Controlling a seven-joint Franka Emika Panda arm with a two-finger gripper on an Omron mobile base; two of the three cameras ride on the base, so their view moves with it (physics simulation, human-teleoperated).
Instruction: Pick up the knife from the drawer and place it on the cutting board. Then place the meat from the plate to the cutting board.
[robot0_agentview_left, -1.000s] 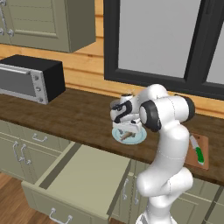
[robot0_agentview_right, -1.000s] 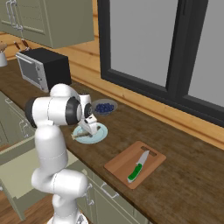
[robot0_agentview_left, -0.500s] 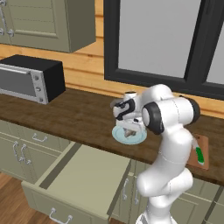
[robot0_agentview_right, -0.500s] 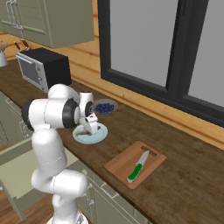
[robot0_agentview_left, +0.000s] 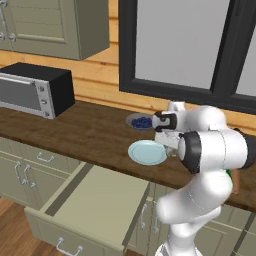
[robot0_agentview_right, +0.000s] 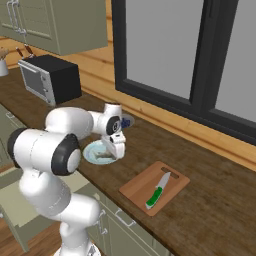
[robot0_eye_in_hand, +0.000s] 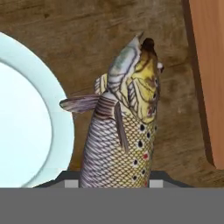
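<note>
My gripper (robot0_agentview_right: 118, 149) is shut on the meat (robot0_eye_in_hand: 124, 131), a scaly fish-like strip held just above the counter. In the hand view the strip hangs between the pale blue plate (robot0_eye_in_hand: 26, 127) on the left and the cutting board (robot0_eye_in_hand: 210, 78) on the right. The plate (robot0_agentview_left: 147, 152) looks bare. The green-handled knife (robot0_agentview_right: 157, 192) lies on the wooden cutting board (robot0_agentview_right: 176, 186), to the right of the gripper. The wide drawer (robot0_agentview_left: 95, 200) stands pulled open below the counter, its pale inside bare.
A grey bowl of dark berries (robot0_agentview_left: 141, 121) sits just behind the plate. A black microwave (robot0_agentview_left: 35, 90) stands at the counter's far left. Windows line the back wall. The open drawer juts out in front of the lower cabinets.
The gripper has closed on the meat and lifted it off the plate, shifting a little toward the cutting board. The plate is now bare.
</note>
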